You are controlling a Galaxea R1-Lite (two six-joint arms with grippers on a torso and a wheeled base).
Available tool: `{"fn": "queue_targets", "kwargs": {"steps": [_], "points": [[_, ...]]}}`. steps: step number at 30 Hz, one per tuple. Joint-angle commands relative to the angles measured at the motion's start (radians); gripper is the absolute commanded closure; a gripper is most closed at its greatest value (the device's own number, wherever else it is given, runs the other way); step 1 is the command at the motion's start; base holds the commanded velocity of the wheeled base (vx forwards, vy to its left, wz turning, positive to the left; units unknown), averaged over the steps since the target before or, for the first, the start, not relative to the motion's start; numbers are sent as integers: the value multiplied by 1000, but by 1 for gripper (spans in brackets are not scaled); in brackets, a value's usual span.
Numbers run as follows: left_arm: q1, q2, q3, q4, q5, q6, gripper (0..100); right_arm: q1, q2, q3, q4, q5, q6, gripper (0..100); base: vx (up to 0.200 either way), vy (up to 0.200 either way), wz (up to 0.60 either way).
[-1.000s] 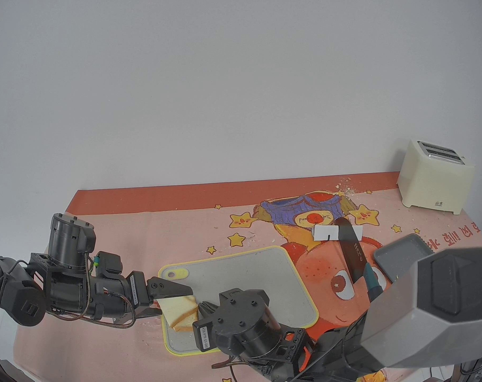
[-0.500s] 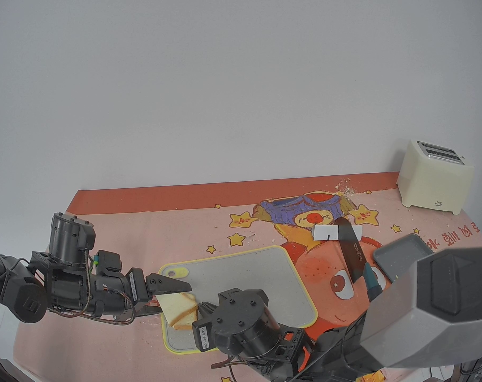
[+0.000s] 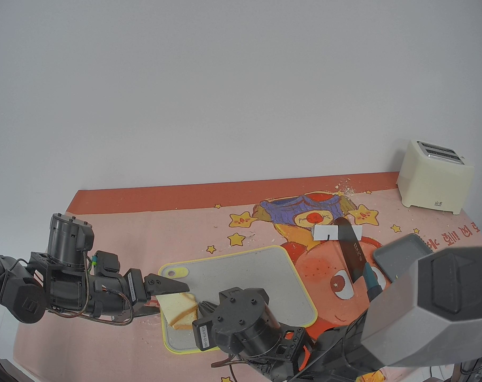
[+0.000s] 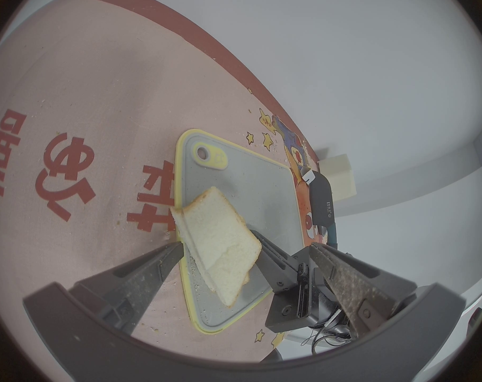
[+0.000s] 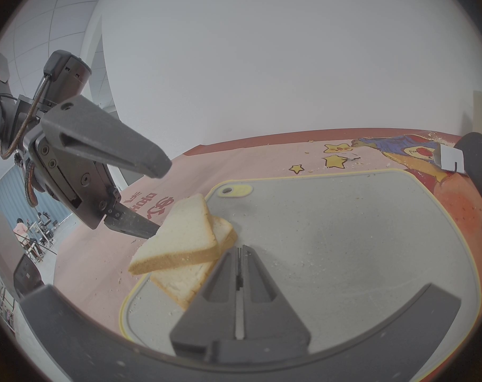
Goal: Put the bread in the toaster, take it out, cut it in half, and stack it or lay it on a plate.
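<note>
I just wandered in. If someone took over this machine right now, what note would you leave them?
Left gripper: open, fingers either side of the bread halves. Right gripper: shut, tips by the bread.
Halves lie stacked, top one tilted, on the cutting board, at its near left corner. Knife on the mat beside the grey plate; toaster far right.
Done: bread cut.
Left: move both halves onto the plate.

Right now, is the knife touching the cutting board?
Apart. The head view shows the knife lying on the mat to the right of the cutting board, with a strip of mat plainly showing between them.
</note>
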Motion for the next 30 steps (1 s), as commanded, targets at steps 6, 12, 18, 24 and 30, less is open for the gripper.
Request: {"fn": "queue_targets", "kwargs": {"steps": [6, 12, 18, 24, 30], "points": [[17, 11, -8, -4, -3, 0, 0, 4, -3, -2, -2, 0, 0, 100, 0, 0, 0], [12, 13, -19, -4, -5, -3, 0, 9, 3, -11, -3, 0, 0, 100, 0, 0, 0], [9, 6, -17, -2, -5, -3, 0, 15, 11, -15, -3, 0, 0, 100, 0, 0, 0], [7, 3, -16, -1, -5, -3, 0, 17, 20, -23, -3, 0, 1, 100, 0, 0, 0], [6, 11, -10, -1, -5, -3, 0, 24, 35, -48, -3, 0, 1, 100, 0, 0, 0]]}}
